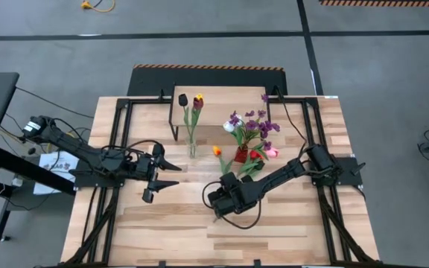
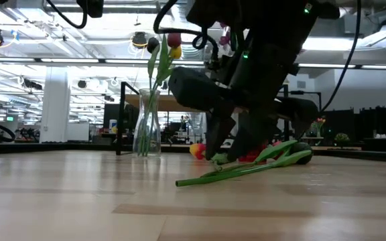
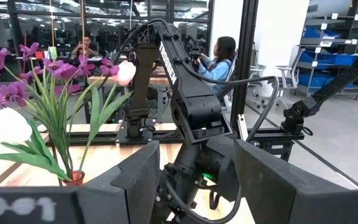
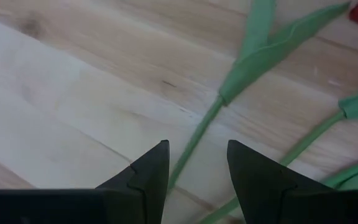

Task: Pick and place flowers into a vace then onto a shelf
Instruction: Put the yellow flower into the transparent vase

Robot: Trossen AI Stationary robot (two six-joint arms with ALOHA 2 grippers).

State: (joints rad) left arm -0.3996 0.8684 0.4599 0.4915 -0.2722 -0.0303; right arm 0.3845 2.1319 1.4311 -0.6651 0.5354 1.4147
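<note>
Right gripper (image 4: 197, 168) is low over the tabletop (image 1: 289, 238), fingers parted with a gap between the tips and nothing in them, and directly in that gap runs the bare green stem (image 4: 194, 140) of a tulip lying flat on the wood. From the wrist view the stem passes between the two fingertips and runs on away from the gripper toward its leaves, so the fingers sit either side of it, across its length, which looks like the line-up a pinch wants. In the high view that gripper (image 1: 220, 202) sits just at the near end of the pile of loose flowers (image 1: 250, 141), whose stems fan back toward the robot and heads point toward the shelf (image 1: 222, 100). The glass vase (image 1: 192, 149) stands beside the shelf's front edge, on the table, already carrying three tulips (image 1: 190, 100). Left gripper (image 1: 162, 177) hovers open and empty, pointing toward the vase, farther from the pile than the right. Right arm is clearly the nearer one; my read is a short drop, then close on the stem.
</note>
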